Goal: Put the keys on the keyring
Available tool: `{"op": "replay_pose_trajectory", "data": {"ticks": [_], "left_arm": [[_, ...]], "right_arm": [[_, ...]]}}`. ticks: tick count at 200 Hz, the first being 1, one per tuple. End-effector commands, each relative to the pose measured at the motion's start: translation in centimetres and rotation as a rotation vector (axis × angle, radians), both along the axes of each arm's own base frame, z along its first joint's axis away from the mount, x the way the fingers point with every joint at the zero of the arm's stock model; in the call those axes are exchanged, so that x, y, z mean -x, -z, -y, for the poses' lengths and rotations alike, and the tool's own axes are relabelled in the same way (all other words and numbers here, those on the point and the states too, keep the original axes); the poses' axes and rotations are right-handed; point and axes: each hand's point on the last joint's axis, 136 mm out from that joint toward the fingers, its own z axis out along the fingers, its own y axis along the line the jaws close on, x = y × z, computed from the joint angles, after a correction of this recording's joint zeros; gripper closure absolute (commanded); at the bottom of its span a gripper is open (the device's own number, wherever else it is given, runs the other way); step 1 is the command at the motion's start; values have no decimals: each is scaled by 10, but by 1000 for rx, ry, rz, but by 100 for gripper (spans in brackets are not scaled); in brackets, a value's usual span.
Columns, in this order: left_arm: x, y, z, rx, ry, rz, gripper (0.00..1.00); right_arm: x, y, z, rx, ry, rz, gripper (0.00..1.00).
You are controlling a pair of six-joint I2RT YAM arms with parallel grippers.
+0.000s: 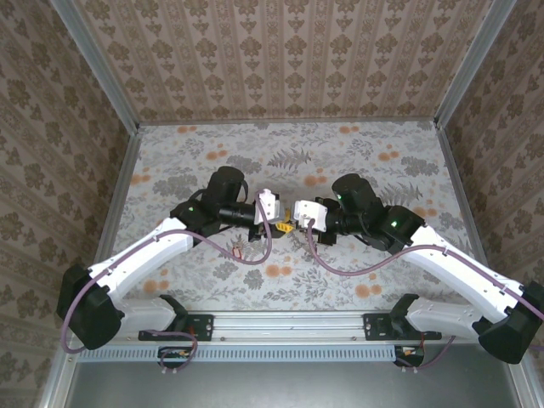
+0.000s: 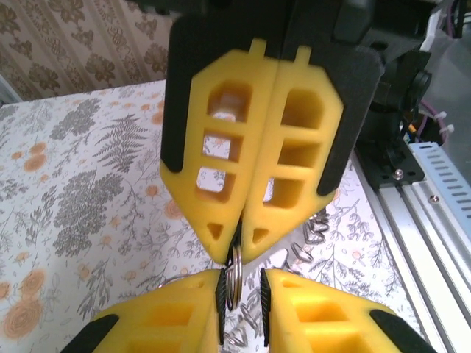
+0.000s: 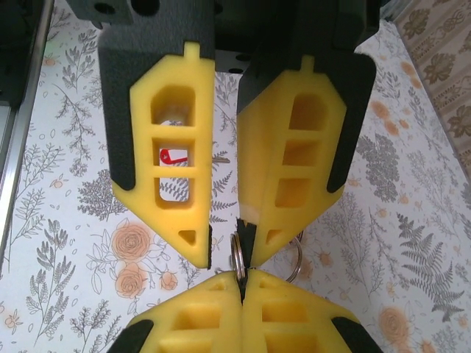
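Pinching the keyring [image 3: 235,256] edge-on in tightly closed right fingers [image 3: 199,316], left fingers [image 2: 169,323] slightly parted, straddling the same ring

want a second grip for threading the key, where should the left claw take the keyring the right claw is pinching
Take the keyring on its free arc, the part sticking out of the shut right claw. Come head-on from the opposite side: the ring stands edge-on in the left wrist view, so the left claw would probably close on its flat faces.

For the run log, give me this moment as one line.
right gripper: shut on keyring | left gripper: open around keyring | red key: not on keyring
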Motion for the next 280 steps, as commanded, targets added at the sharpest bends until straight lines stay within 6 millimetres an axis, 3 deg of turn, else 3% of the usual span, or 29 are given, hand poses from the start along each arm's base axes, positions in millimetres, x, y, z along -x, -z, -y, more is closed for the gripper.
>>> {"op": "replay_pose_trajectory", "data": {"ticks": [1, 26, 124, 144, 173, 188, 206, 249, 280], "left_arm": [[-1, -5, -1, -13, -15, 43, 79], [0, -12, 1, 9, -11, 55, 89], [4, -29, 5, 72, 3, 81, 86], [8, -30, 6, 80, 28, 83, 100], [11, -32, 5, 79, 49, 95, 100], [16, -34, 2, 96, 76, 112, 100], [19, -39, -1, 137, 95, 122, 100], [23, -53, -4, 239, 120, 146, 100], [25, -56, -3, 253, 139, 147, 100]], "right_arm": [[3, -25, -8, -78, -25, 35, 100], [3, -24, -10, -81, -32, 25, 100], [1, -25, -16, -111, -34, 10, 100], [2, -23, -17, -112, -40, 4, 100], [5, -25, -16, -125, -59, 12, 100], [14, -32, -14, -188, -103, 11, 86], [17, -41, -6, -295, -109, 4, 77], [19, -46, 9, -448, -84, -14, 66], [25, -51, 7, -495, -119, -32, 67]]}}
